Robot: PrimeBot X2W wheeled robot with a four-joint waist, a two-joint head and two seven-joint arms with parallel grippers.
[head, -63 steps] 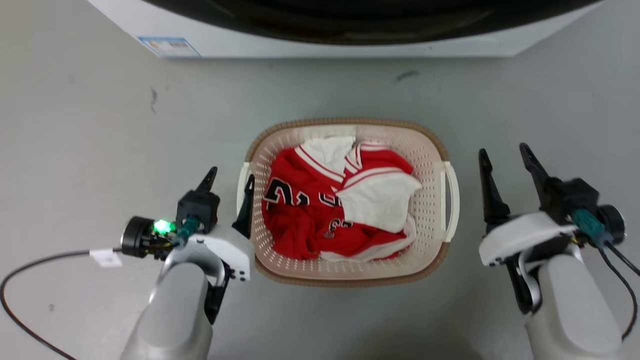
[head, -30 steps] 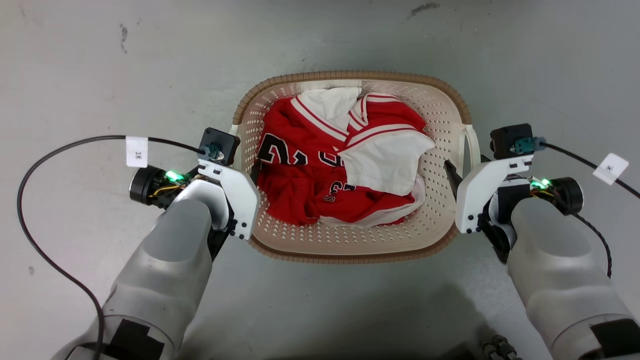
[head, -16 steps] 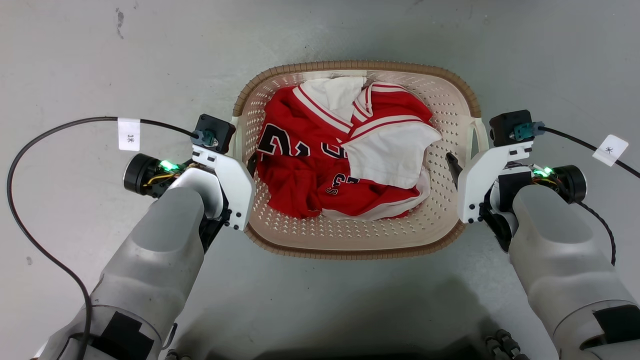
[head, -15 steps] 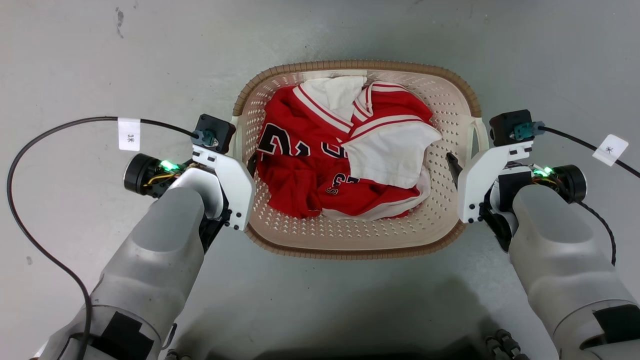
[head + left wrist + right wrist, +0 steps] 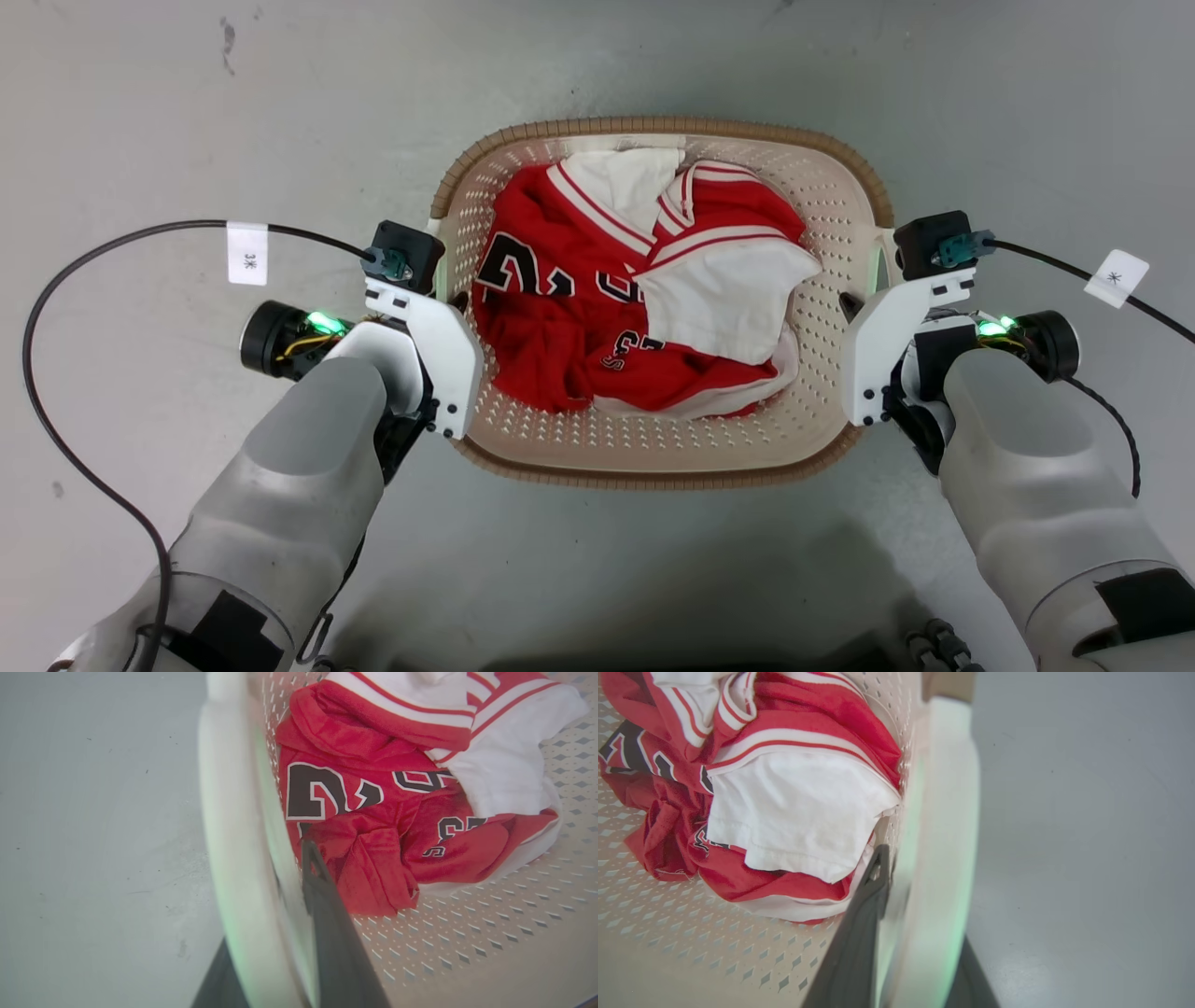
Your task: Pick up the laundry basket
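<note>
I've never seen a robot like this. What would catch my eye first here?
The red and white clothes heaped in the basket, mid-picture against the grey floor. Next, the left gripper and right gripper, one at each end, each clamping a white side handle with one finger inside the basket wall and one outside.

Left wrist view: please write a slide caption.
Left gripper clamps the white handle of a cream-white perforated plastic laundry basket holding red-and-white garments.
</note>
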